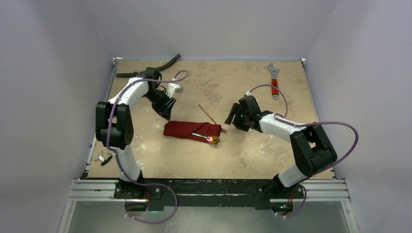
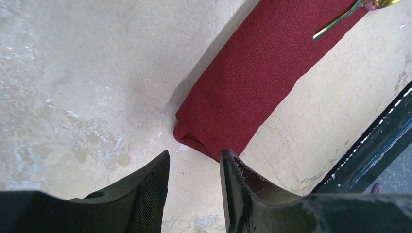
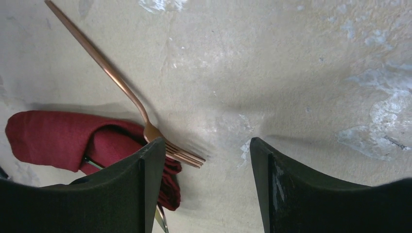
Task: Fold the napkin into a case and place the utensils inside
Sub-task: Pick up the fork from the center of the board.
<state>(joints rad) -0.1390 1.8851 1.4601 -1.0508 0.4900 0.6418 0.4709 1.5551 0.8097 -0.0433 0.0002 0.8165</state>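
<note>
The dark red napkin point(image 1: 190, 130) lies folded as a narrow flat case in the middle of the table. A gold spoon point(image 1: 213, 140) sticks out of its right end, bowl outside. A gold fork point(image 1: 210, 115) lies on the table, tines touching the case's right end. My left gripper point(image 1: 167, 114) is open and empty just above the case's left end point(image 2: 252, 87). My right gripper point(image 1: 229, 118) is open and empty just right of the case. In the right wrist view the fork point(image 3: 119, 82) has its tines beside my left finger point(image 3: 150, 170), and the case point(image 3: 48, 138) lies at left.
A red-handled silver wrench point(image 1: 274, 80) lies at the far right. A black hose point(image 1: 158, 68) lies at the far left corner. A small metal piece point(image 1: 103, 158) sits at the near left edge. The table's dark front rail point(image 2: 374, 145) is at the near edge.
</note>
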